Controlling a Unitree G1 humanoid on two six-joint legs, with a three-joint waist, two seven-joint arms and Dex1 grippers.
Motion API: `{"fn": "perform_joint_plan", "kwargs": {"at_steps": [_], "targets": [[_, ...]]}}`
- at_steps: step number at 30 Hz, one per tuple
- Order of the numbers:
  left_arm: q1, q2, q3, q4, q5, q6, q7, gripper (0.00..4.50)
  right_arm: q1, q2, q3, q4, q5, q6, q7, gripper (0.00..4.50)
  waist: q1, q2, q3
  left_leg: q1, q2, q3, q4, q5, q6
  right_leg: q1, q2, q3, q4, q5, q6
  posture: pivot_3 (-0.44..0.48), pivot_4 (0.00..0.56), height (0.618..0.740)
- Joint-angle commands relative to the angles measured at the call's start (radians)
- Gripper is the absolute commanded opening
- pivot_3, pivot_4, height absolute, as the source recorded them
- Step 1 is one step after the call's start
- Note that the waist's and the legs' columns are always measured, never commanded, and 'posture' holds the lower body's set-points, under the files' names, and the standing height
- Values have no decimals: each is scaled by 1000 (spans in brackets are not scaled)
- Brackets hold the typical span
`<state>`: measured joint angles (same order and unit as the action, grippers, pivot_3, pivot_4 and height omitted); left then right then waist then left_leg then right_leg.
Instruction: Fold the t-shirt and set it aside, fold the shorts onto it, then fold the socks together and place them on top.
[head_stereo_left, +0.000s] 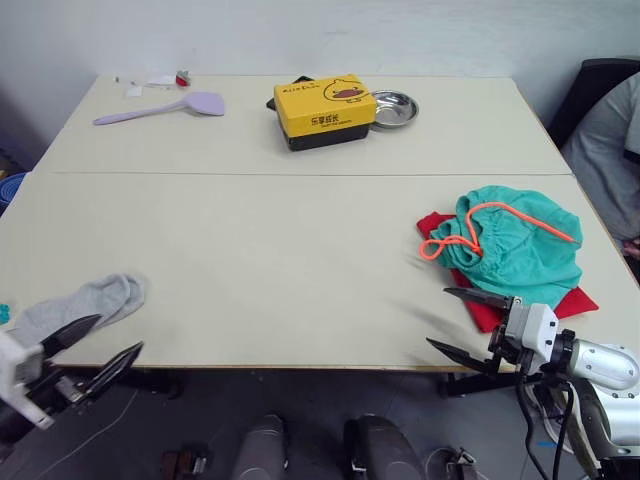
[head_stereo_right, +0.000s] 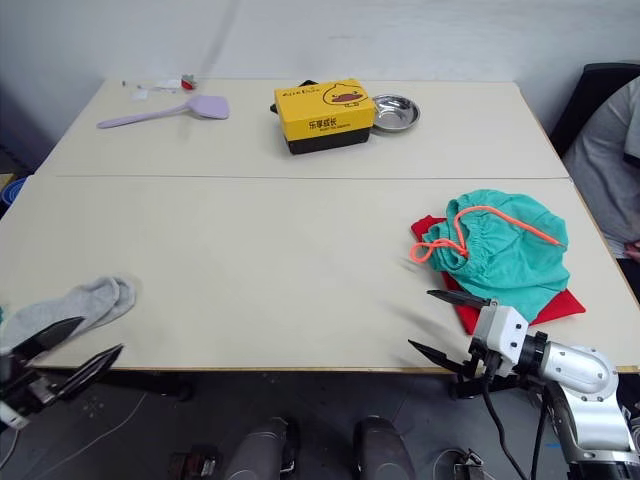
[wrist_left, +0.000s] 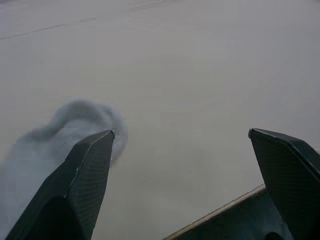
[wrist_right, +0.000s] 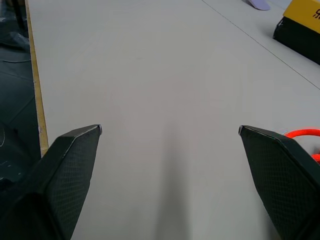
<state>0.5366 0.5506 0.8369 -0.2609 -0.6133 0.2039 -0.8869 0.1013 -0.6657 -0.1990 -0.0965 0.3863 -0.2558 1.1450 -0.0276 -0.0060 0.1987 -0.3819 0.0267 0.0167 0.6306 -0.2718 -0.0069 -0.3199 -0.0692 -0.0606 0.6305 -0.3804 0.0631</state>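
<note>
Left gripper (head_stereo_left: 100, 342): two black fingers spread wide, holding nothing, poised at the table's near edge just beside the socks.
Right gripper (head_stereo_left: 462, 321): fingers likewise spread apart and empty, hovering at the near edge beside the clothes pile, touching neither garment.
Socks: light grey soft knit socks (head_stereo_left: 92, 302) lie loose together near the left front corner of the pale beige table (head_stereo_left: 280, 250), well apart from the pile.
Shorts: teal-green soft shorts (head_stereo_left: 518, 245) with an orange drawstring (head_stereo_left: 470, 236) rest bunched on the t-shirt.
T-shirt: bright red cotton t-shirt (head_stereo_left: 487, 310) lies beneath, at the right front.
Progress: garments appear stacked; socks remain.
</note>
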Motion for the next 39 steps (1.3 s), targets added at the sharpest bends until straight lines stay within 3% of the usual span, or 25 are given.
{"fn": "perform_joint_plan", "kwargs": {"at_steps": [1,10,14,17,21,26,36,39], "targets": [[87,-57,79,55,5,-50,19,4500,-8,2,12,-68,38,2,-1,4491,0,0,0,0,0,-2,1,1,0,-3,0,-2,-1,0,1,0,150,740],[134,-97,175,170,2,-88,117,4500,-5,-16,68,-230,168,93,49,4491,22,-2,0,-5,1,-1,0,0,-1,-10,0,1,-2,1,2,0,150,740],[110,-40,164,116,-10,-6,170,4500,-27,-6,115,-292,181,110,68,4491,26,-3,-1,-5,1,-1,0,-1,-1,-10,-1,2,-3,0,-1,0,150,740],[75,56,121,111,20,69,187,4500,-61,2,142,-320,199,138,66,4491,26,-4,-2,-6,2,-1,-1,0,-1,-13,-1,2,-2,-3,-6,0,150,740],[-20,205,31,172,96,119,188,4500,-98,19,165,-327,201,160,49,4491,26,-3,-2,-6,1,0,-2,0,-1,-14,-1,2,-1,-1,-2,0,150,740],[-171,323,-102,308,189,123,172,4500,-108,31,169,-297,157,149,22,4491,18,-4,-2,-8,1,5,-3,-1,-2,-20,-2,4,3,2,3,0,150,740],[-315,428,-313,493,292,177,66,4500,-89,24,135,-296,146,152,-21,4491,-1,-5,-2,-5,2,9,-2,-1,-2,-22,-2,6,12,2,3,0,150,740],[-372,428,-361,558,312,159,53,3886,-73,16,120,-306,146,157,-31,4500,0,-2,-1,-3,2,11,-3,-1,-2,-22,-3,8,14,2,3,0,150,740]]}}
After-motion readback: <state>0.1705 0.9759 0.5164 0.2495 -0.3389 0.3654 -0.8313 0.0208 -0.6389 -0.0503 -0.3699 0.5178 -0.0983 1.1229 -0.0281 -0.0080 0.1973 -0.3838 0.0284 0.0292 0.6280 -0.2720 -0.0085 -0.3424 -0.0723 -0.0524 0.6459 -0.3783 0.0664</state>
